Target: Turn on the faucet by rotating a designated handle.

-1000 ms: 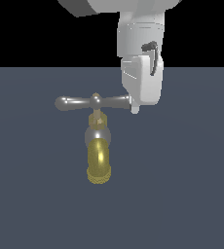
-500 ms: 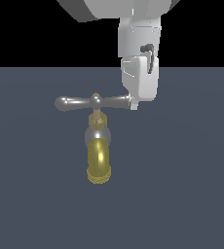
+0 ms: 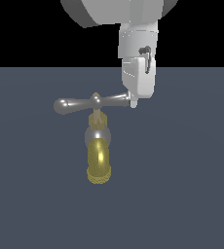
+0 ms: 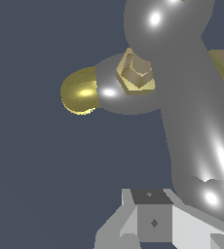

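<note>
Matte slate floor; glossy bulbous handle, ribbed brass faucet.

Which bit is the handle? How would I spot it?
Find the faucet standing on the dark floor, with its curved golden spout. Right on top lies the handle, a shiny grey crossbar with rounded ends. It is wider than the spout, and the white claw is at one end.

My views are flat, even renders; no cast shadows; white glare spots dot the handle; edges slightly jagged.
</note>
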You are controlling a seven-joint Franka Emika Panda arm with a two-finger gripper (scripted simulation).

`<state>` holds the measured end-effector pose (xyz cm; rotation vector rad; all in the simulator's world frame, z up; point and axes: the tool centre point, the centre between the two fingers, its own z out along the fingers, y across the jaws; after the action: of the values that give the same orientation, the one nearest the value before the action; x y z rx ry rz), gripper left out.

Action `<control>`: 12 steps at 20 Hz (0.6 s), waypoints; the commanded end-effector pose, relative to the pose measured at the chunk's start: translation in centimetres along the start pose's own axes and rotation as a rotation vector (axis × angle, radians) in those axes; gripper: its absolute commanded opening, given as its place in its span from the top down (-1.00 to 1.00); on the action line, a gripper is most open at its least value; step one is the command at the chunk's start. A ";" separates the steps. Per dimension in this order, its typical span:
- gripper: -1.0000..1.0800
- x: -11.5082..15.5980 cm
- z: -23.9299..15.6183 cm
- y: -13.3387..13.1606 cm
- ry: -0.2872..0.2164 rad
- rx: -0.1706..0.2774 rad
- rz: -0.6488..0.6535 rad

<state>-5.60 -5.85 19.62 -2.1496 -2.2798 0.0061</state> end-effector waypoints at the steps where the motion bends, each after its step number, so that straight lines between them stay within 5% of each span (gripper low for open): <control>1: 1.00 0.0 -0.1 1.1 -0.004 -0.009 -0.003; 12: 1.00 -0.7 0.0 3.1 -0.003 -0.002 0.008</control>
<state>-2.73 -6.69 19.64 -2.1651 -2.2701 0.0067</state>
